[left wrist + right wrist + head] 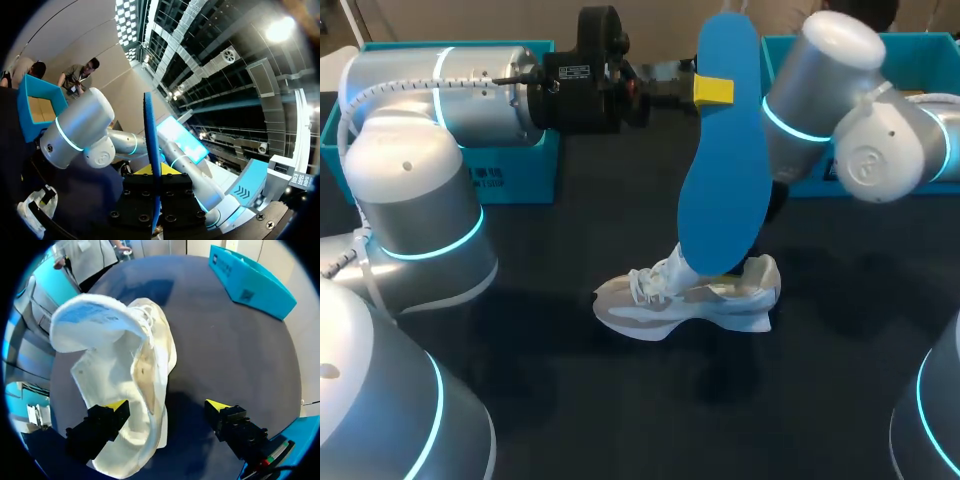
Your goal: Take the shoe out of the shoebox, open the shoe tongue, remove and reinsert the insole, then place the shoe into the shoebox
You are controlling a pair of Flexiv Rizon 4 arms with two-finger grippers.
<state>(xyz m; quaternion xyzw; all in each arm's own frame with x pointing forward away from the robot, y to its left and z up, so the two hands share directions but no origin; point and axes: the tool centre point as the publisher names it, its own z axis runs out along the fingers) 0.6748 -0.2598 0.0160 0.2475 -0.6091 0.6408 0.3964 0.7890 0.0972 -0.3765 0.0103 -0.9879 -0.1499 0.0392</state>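
Standing over the white shoe (665,308), the blue insole (720,180) is clamped in the left jaws, while the right jaws gape, seemingly astride that shoe.

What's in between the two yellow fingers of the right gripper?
The white shoe lies between the right gripper's open fingers, close by one tip; bare dark table separates it from the other. The right wrist view shows this.

Silver, rounded arms (415,200) carry glowing cyan rings and white ribbed cable (345,100); the right claw (167,407) is black, yellow-tipped.
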